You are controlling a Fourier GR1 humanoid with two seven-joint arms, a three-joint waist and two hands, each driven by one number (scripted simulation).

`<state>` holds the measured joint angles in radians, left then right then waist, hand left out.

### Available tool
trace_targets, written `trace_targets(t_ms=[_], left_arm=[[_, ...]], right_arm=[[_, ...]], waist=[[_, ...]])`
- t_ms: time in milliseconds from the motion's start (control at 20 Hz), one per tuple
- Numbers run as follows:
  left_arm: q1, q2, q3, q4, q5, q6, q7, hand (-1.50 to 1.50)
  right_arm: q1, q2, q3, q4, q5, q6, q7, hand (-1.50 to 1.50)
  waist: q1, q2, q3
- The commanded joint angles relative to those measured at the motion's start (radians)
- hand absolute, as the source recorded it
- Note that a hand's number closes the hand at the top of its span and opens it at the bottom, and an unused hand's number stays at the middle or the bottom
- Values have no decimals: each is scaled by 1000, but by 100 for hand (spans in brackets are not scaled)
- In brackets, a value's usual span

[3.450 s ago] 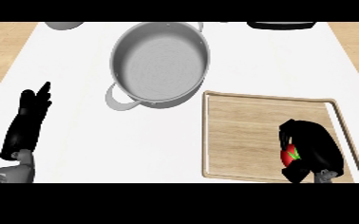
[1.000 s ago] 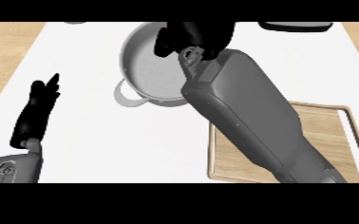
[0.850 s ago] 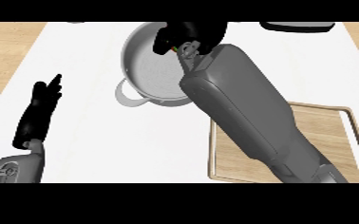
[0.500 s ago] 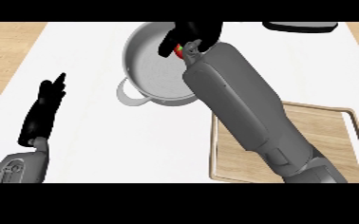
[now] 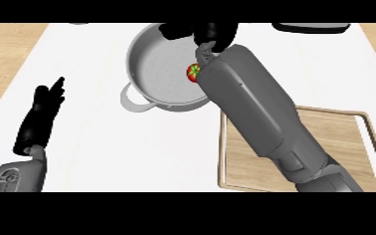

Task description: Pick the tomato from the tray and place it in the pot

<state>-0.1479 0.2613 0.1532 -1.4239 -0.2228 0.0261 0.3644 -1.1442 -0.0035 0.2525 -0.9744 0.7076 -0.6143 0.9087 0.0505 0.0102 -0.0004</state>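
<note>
Your tomato [image 5: 193,72] lying inside the grey pot [image 5: 158,74], partly hidden by your right forearm, right hand [image 5: 209,32] over the pot's far rim holding nothing, fingers relaxed, wooden tray [image 5: 337,129] bare, left hand [image 5: 43,114] resting open at lower left.

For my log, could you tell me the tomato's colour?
Red with a green stem, seen in the head view: tomato.

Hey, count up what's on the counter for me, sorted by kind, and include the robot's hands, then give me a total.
Pots: 1, the grey pot
Tomatoes: 1, the tomato inside the pot
Trays: 1, the wooden tray
Hands: 2, the left hand and the right hand
Items cut off at the far edge: 2
Total: 7
</note>
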Motion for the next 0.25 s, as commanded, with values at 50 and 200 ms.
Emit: trace_targets(t_ms=[50,200], left_arm=[[16,4,25,-1,9,8,13,0],[53,13,27,-4,15,-12,-21,0]], right_arm=[[76,3,-8,-30,34,-266,-12,-150],[100,3,-56,-69,68,-278,-23,-150]], waist=[[-31,-8,1],[-43,-11,0]])
